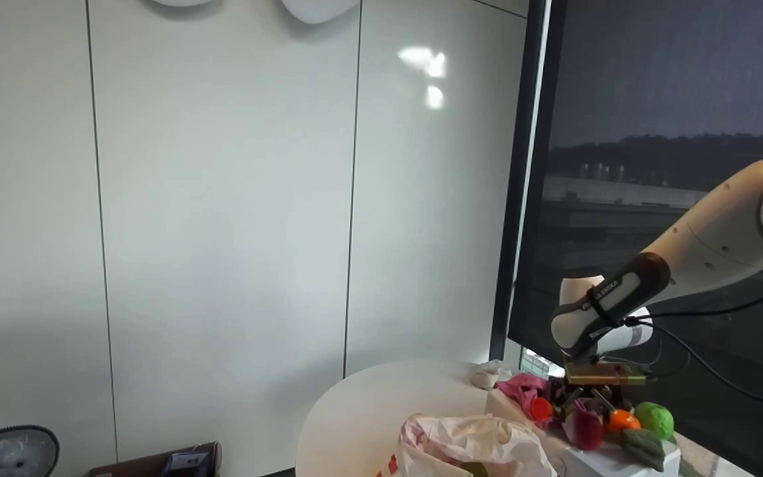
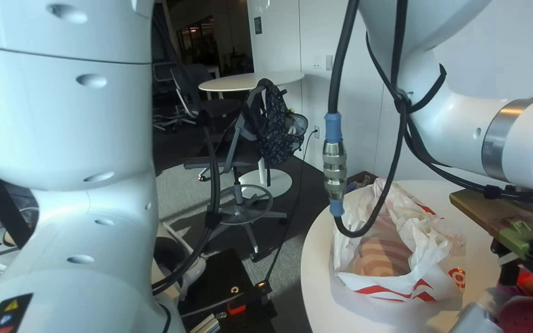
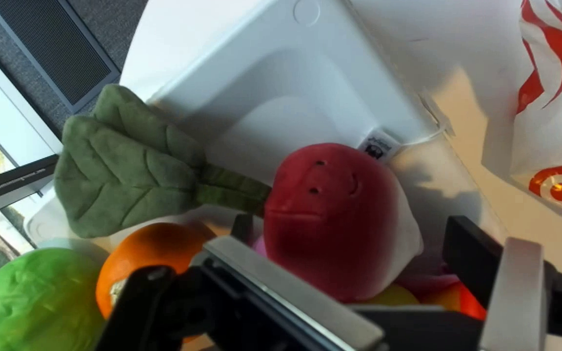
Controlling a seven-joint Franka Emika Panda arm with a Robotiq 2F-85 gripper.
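Observation:
A red plush radish with a white tip and stitched face lies in a white plastic bin. Its stem leads to a green leaf resting over the bin's edge. My gripper stands open, its fingers on either side of the radish, with a visible gap at the right finger. Beside the left finger sit an orange fruit and a green ball-shaped vegetable. Part of a red-orange item shows by the right finger. In an exterior view the gripper points down among these items.
An open white plastic bag with red marks stands on the round white table next to the bin. Pink cloth hangs over the bin's far end, near a crumpled white item. A window lies beyond the table.

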